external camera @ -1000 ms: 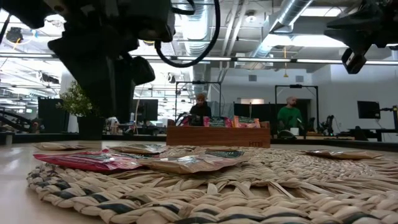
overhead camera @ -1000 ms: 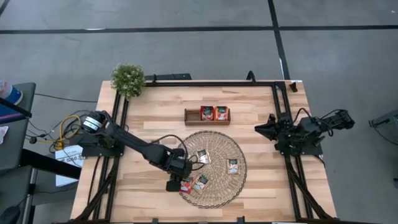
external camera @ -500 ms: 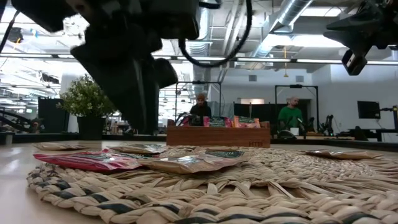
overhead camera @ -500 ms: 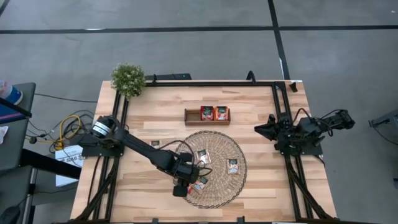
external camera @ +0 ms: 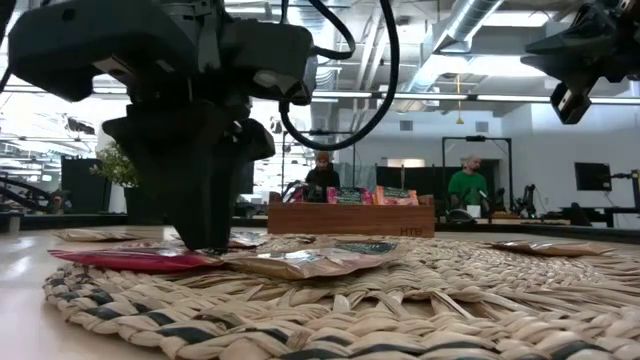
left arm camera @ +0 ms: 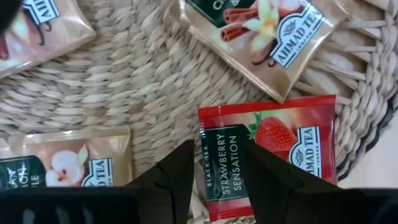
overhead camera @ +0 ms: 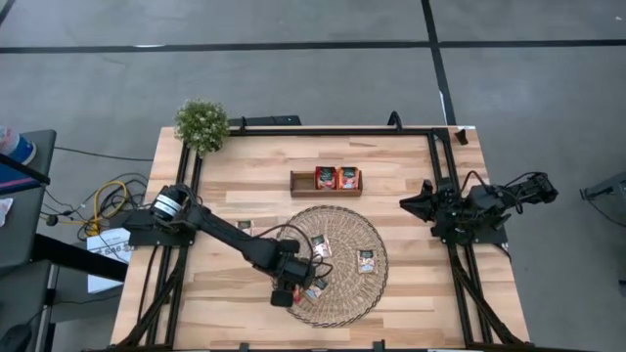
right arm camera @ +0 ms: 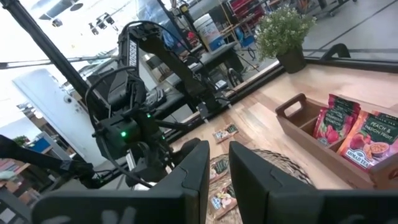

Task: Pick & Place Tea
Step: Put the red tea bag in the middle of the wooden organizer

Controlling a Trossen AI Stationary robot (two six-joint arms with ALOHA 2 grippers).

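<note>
From above, my left gripper (overhead camera: 285,294) is down at the near left edge of the round wicker mat (overhead camera: 364,290), on top of a red tea sachet (overhead camera: 291,289). More sachets lie on the mat, one beside it (overhead camera: 315,288), one nearer the middle (overhead camera: 320,246) and one to the right (overhead camera: 366,261). One small sachet (overhead camera: 244,226) lies on the bare wooden table (overhead camera: 245,176), left of the mat. The wooden tray (overhead camera: 303,183) sits beyond the mat, with red sachets (overhead camera: 335,178) standing in its middle and right parts. My right gripper (overhead camera: 412,202) waits far off at the right side of the table. From table height, my left gripper (external camera: 208,240) reaches down to the red strawberry sachet (external camera: 135,257), and a pale sachet (external camera: 315,260) lies just beside it. Through my left wrist camera, my fingers (left arm camera: 174,180) stand a little apart over the left edge of the strawberry sachet (left arm camera: 273,155), not yet closed on it. Through my right wrist camera, my fingers (right arm camera: 193,165) are narrow with nothing between them.
</note>
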